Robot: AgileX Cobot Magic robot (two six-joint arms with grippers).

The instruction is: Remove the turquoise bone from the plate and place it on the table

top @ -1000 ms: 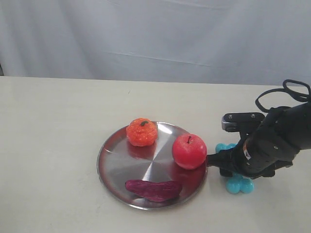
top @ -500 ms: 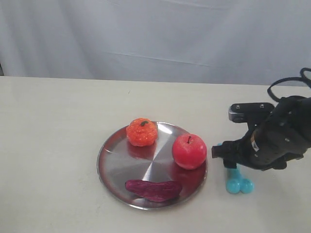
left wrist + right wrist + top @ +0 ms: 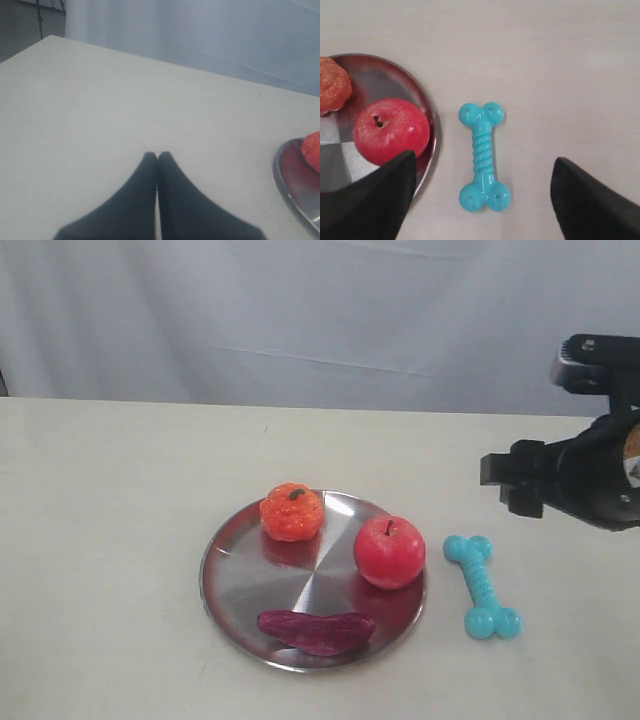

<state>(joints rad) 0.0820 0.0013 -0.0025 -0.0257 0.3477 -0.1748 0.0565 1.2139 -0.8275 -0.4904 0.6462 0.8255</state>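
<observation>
The turquoise bone (image 3: 482, 585) (image 3: 483, 156) lies flat on the cream table (image 3: 120, 490), just right of the silver plate (image 3: 235, 575) (image 3: 385, 70) and apart from its rim. My right gripper (image 3: 484, 161) hangs open high above the bone, with nothing between its black fingers (image 3: 390, 185); in the exterior view its arm (image 3: 575, 475) sits up at the right edge. My left gripper (image 3: 158, 155) is shut on nothing over bare table, left of the plate (image 3: 292, 182), and is out of the exterior view.
On the plate sit a red apple (image 3: 389, 551) (image 3: 390, 131) near the right rim, an orange pumpkin-like piece (image 3: 291, 511) at the back and a dark purple elongated piece (image 3: 316, 630) at the front. A grey curtain (image 3: 300, 310) backs the table.
My right gripper has risen up and to the right, away from the bone. The bone stays lying on the table and is now fully uncovered.
</observation>
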